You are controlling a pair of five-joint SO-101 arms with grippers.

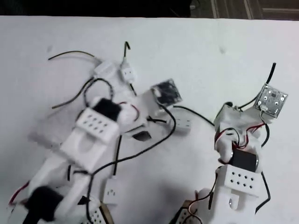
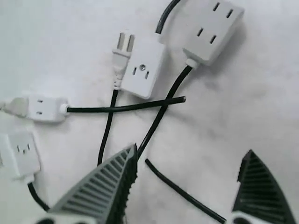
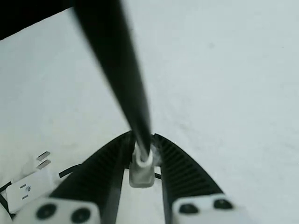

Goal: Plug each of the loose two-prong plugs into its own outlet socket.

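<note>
White plug (image 3: pixel 140 172), probably, sits clamped between right fingers (image 3: pixel 184 175); left fingers (image 2: pixel 105 191) gape over cords (image 2: pixel 159 116).

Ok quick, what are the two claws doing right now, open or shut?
Left claw: open, holding nothing.
Right claw: closed on the white plastic connector at the end of a black cord.

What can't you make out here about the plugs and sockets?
1. Right wrist view: the white cord end sits between the fingers of the right gripper, so any prongs are hidden.
2. Left wrist view: the edge socket is cut off by the frame.
3. High view: the socket block's slots are too small to make out; an arm hides whatever lies under it.
</note>
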